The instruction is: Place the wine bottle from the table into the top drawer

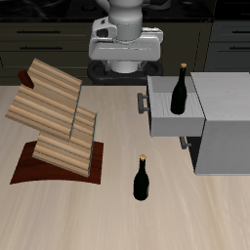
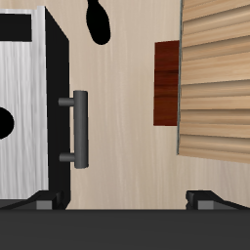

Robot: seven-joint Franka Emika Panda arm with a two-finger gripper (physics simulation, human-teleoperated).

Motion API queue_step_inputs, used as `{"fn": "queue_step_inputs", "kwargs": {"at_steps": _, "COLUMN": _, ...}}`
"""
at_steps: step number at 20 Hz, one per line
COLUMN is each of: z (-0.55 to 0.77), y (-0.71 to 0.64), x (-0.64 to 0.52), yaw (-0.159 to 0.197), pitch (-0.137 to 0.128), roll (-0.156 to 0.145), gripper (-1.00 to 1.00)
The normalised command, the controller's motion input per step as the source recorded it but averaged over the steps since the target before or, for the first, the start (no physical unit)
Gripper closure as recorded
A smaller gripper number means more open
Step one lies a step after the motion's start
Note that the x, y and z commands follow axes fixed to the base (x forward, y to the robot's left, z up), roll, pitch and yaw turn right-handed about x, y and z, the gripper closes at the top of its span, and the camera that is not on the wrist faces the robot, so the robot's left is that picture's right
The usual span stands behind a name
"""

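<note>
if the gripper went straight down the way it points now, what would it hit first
Probably bare table, beside the open drawer's handle. The gripper points downward; exact depth is unclear.

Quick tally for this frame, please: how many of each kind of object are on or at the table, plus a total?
Wine bottles: 2, one standing on the table, one in the open top drawer
Slatted wooden rack on dark brown base: 1
Grey cabinet: 1
Total: 4
</note>
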Motion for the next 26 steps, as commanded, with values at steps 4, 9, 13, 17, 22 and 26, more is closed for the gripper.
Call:
{"fn": "queue_step_inputs", "kwargs": {"at_steps": 4, "z": 0.08, "y": -0.17, "x": 0.42, "yaw": 0.006, "pitch": 0.006, "roll": -0.016, "gripper": -1.00}}
{"fn": "queue_step_inputs", "kwargs": {"at_steps": 9, "z": 0.08, "y": -0.14, "x": 0.24, "yaw": 0.005, "pitch": -0.030, "roll": -0.014, "gripper": -1.00}}
{"fn": "queue_step_inputs", "kwargs": {"at_steps": 13, "z": 0.02, "y": -0.10, "x": 0.30, "yaw": 0.001, "pitch": -0.017, "roll": -0.023, "gripper": -1.00}}
{"fn": "queue_step_inputs", "kwargs": {"at_steps": 17, "z": -0.01, "y": -0.05, "x": 0.22, "yaw": -0.010, "pitch": 0.008, "roll": -0.003, "gripper": -1.00}}
{"fn": "queue_step_inputs", "kwargs": {"at_steps": 22, "z": 0.01, "y": 0.03, "x": 0.20, "yaw": -0.014, "pitch": 0.004, "roll": -0.006, "gripper": -1.00}}
{"fn": "queue_step_inputs", "kwargs": {"at_steps": 26, "z": 0.04, "y": 0.04, "x": 0.29, "yaw": -0.035, "pitch": 0.007, "roll": -0.023, "gripper": -1.00}}
